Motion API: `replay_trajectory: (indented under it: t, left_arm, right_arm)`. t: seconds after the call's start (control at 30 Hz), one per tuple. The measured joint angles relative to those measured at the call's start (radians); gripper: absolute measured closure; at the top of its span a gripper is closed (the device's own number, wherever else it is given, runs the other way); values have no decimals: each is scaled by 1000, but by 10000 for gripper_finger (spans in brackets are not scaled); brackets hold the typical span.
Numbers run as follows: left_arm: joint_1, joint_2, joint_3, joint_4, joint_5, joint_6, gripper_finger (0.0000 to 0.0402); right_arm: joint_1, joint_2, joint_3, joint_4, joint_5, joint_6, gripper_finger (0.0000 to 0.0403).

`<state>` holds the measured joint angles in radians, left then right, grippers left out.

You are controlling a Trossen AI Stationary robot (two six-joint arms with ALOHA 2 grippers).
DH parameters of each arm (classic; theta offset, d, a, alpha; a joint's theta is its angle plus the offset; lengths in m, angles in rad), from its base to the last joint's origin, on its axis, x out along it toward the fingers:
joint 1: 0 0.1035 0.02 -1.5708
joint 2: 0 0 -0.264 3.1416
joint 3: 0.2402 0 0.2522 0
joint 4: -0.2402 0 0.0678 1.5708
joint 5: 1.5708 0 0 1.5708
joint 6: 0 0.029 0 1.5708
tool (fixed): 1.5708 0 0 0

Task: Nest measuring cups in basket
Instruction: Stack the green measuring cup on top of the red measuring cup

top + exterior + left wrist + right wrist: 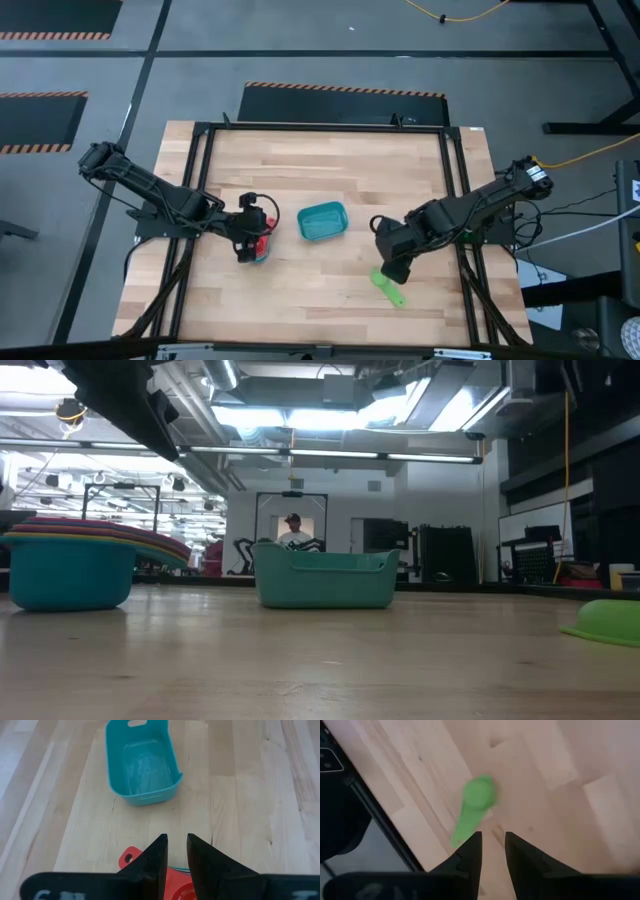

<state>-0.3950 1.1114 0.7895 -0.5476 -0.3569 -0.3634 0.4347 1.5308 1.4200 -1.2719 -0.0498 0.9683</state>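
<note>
**Cups stacked left, green cup alone, basket empty at mid-table**

Basket [322, 221] sits near the middle of the wooden table [330, 160], a teal tub with a thick rim, and the left wrist view shows its inside bare. In the low view it stands upright on the boards, a person visible far behind it in the room.

The left gripper [250, 243] hangs over a stack of measuring cups [70, 565], which stands to the left of the basket and apart from it. A red cup [172, 875] lies on top of that stack, its flat handle pointing toward the basket; the low view shows a teal-blue cup at the bottom with several coloured rims nested above it. The left fingers stand a narrow gap apart with nothing between them.

The right gripper [392, 268] hovers on the other side of the basket, above the green cup [389, 289]. That cup rests mouth-down on the table near the front right edge, alone. The right fingers are likewise slightly parted and grip nothing.
</note>
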Motion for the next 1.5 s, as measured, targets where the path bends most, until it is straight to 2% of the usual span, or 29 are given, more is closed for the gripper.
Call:
replay_trajectory:
  t: [0.2,0.57,1.07,1.5]
  left_arm:
    - [0,0,0,0,0,0,335]
    - [0,0,0,0,-1,0,335]
    - [0,0,-1,0,-1,0,335]
    - [0,0,-1,0,-1,0,335]
  right_arm:
    - [-10,22,-119,122,-120,49,314]
    - [-94,27,-264,141,-356,106,313]
    - [-108,28,-425,158,-396,103,313]
    - [-107,28,-440,185,-396,76,313]
